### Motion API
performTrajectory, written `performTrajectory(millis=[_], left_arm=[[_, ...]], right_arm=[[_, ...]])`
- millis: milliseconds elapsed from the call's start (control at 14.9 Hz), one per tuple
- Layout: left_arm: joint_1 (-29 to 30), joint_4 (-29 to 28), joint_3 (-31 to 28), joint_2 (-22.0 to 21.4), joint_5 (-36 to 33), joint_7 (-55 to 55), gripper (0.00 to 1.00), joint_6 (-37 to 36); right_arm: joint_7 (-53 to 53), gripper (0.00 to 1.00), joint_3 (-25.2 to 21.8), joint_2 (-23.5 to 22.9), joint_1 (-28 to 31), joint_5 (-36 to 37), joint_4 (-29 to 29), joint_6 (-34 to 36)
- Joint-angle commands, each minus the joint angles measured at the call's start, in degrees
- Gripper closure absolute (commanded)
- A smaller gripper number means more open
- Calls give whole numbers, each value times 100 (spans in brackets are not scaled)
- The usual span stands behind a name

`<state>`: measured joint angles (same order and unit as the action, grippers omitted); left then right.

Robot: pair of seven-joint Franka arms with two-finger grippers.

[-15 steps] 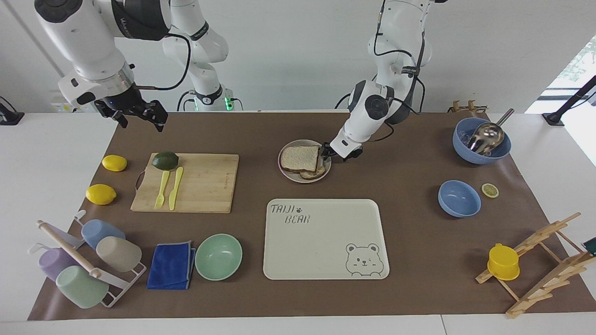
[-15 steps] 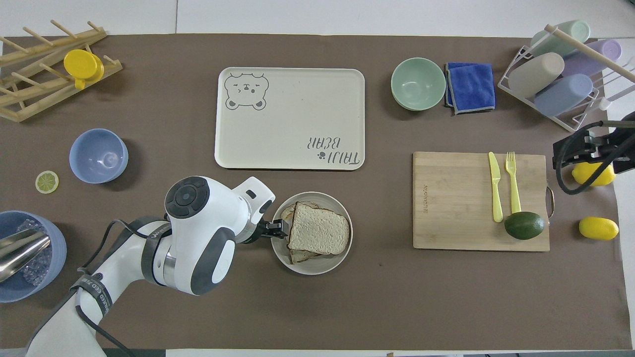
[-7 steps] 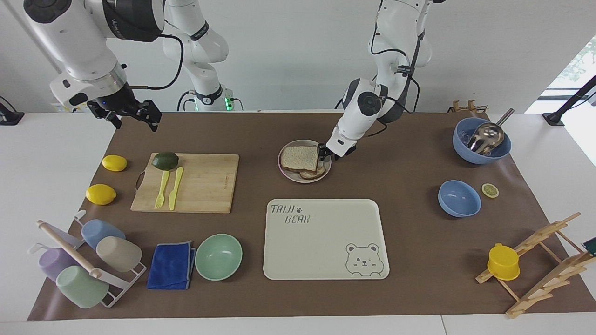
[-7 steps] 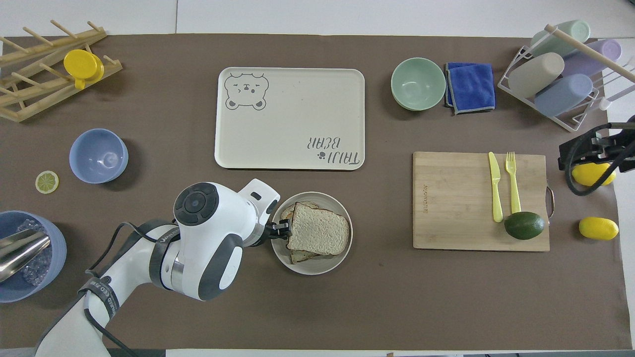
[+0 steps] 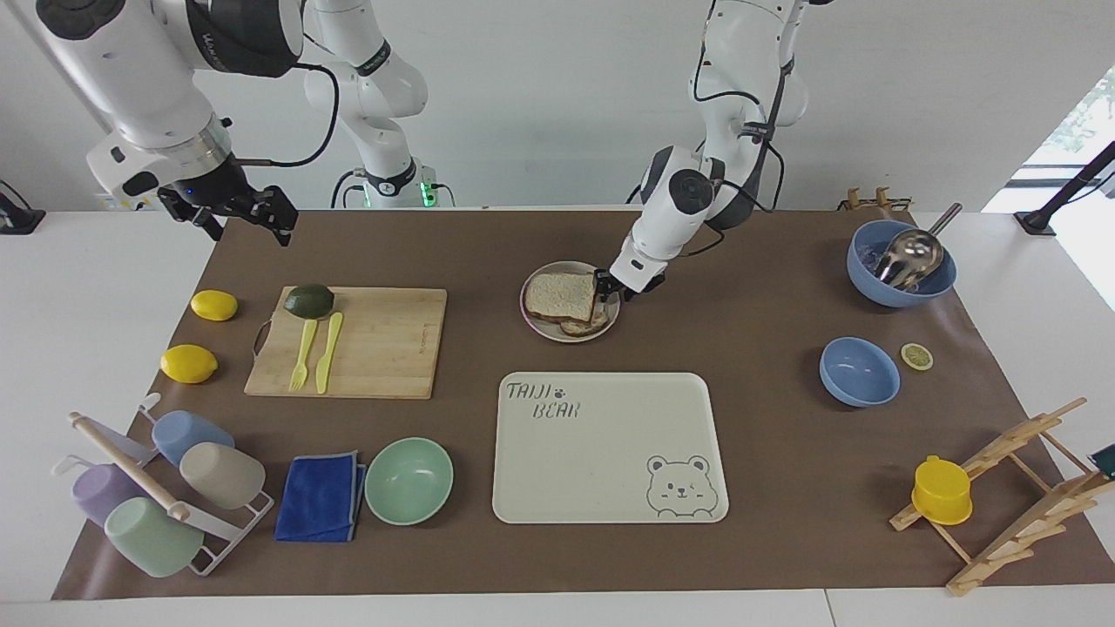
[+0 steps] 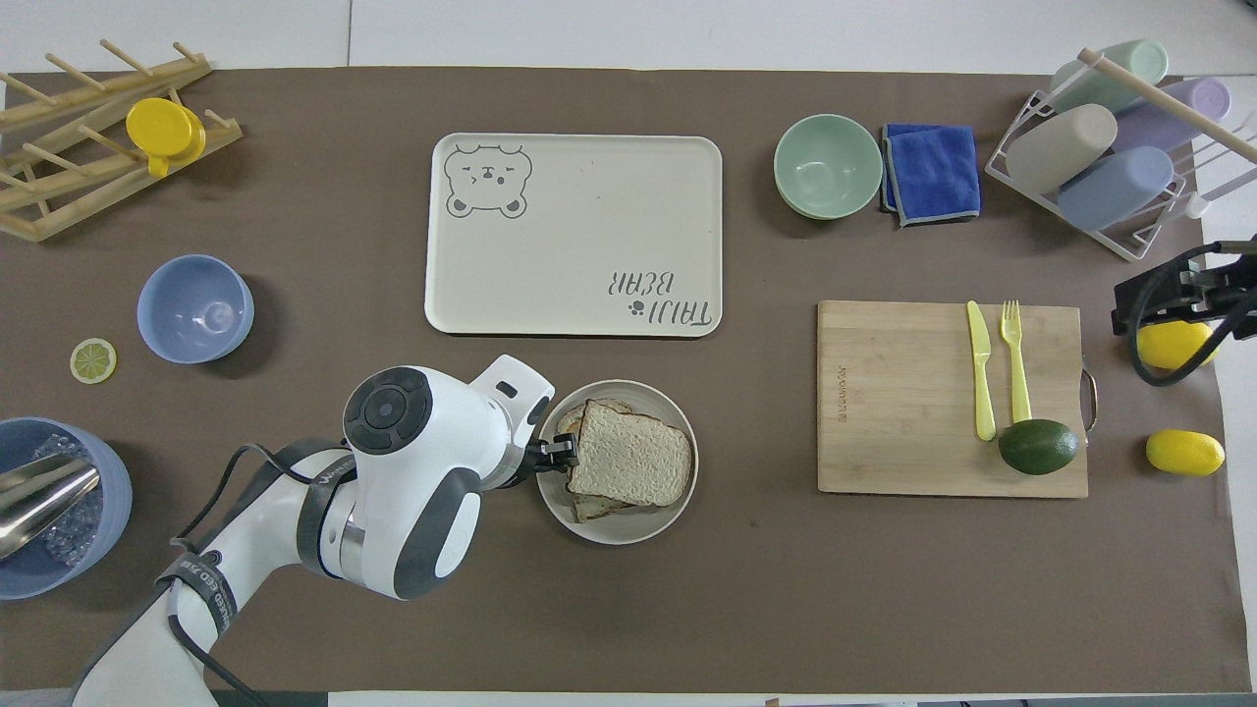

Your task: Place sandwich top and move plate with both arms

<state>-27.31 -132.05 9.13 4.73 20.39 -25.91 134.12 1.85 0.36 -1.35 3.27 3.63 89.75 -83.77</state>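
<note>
The sandwich top (image 5: 560, 294) is a pale speckled slice with a brown crust. It lies tilted over a smaller toast piece on the round beige plate (image 5: 543, 328), which sits nearer to the robots than the cream tray. In the overhead view the slice (image 6: 630, 458) covers most of the plate (image 6: 628, 528). My left gripper (image 5: 600, 286) is low at the plate's rim toward the left arm's end, part open at the slice's edge; it also shows in the overhead view (image 6: 560, 453). My right gripper (image 5: 246, 225) waits open and empty, raised over the mat's corner at the right arm's end.
The cream bear tray (image 5: 610, 448) lies just farther from the robots than the plate. A cutting board (image 5: 348, 341) holds an avocado, a knife and a fork. Two lemons (image 5: 213, 305) lie beside it. A mint bowl (image 5: 408, 481), blue bowls (image 5: 859, 372) and racks stand around the mat.
My right gripper has drifted slightly outward toward the right arm's end of the table. My left gripper has edged slightly in over the plate's rim, still at the slice's edge.
</note>
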Motion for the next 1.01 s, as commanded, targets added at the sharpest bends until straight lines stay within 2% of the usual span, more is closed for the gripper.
performTrajectory(millis=[0, 269, 403, 605, 874, 941], left_arm=[[102, -172, -78, -60, 79, 375, 49, 149], [129, -163, -78, -69, 88, 438, 49, 132], [129, -172, -78, -69, 88, 438, 51, 141], [59, -172, -69, -69, 88, 438, 65, 149], [-3, -172, -69, -78, 88, 447, 100, 158], [-12, -172, -69, -78, 88, 455, 100, 158]], right_arm=[[-237, 0, -71, -23, -11, -73, -55, 27], [-255, 0, -97, -6, -37, -55, -55, 1], [-255, 0, -281, -14, -151, -55, -55, 1], [-298, 0, -616, -23, -380, -73, -37, 44], [-273, 0, -651, -50, -345, -371, -81, -26], [-281, 0, -651, -50, -345, -371, -72, 1]])
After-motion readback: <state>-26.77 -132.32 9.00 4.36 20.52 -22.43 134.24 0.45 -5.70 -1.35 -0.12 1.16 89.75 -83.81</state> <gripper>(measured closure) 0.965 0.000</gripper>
